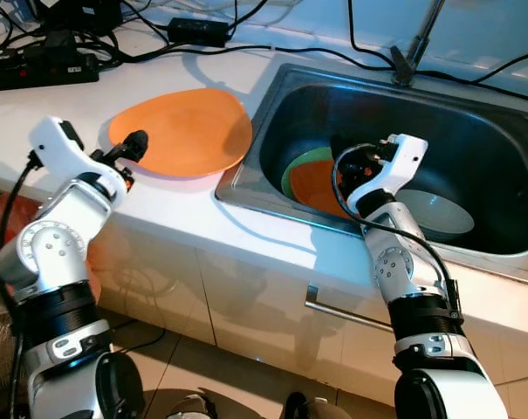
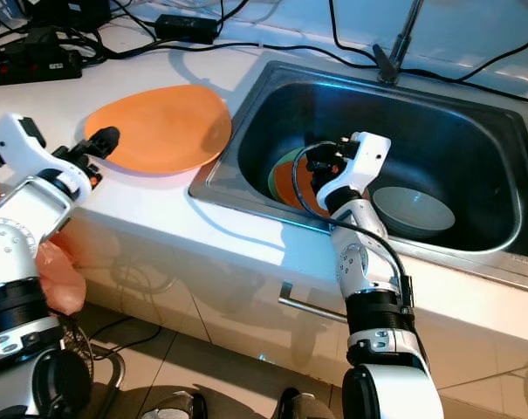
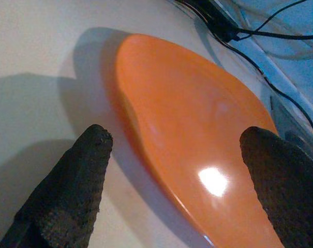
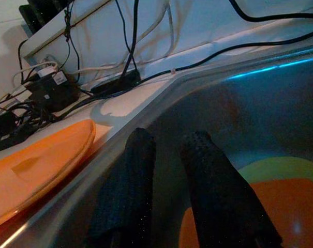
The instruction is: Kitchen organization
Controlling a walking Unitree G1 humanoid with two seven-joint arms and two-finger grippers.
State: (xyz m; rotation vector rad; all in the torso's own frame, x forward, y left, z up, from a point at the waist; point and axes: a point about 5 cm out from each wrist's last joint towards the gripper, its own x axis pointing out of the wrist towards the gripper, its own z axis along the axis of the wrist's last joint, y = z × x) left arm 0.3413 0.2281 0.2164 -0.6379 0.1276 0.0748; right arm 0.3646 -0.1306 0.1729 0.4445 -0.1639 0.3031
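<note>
dishes mid-sort: left gripper [image 3: 177, 155], fingers apart, faces orange plate [image 1: 183, 129]; right gripper [image 4: 172, 170], fingers nearly together, above sink [image 1: 473, 105] dishes, likely grasping next.

From head height we look forward and down through both eyes at the white counter [image 1: 172, 214] and steel sink [image 1: 508, 131]. Our left wrist camera sits very near the orange plate [image 3: 197, 150]; our right wrist camera looks along the sink's inside, sharing that plate [image 4: 37, 165] with it
</note>
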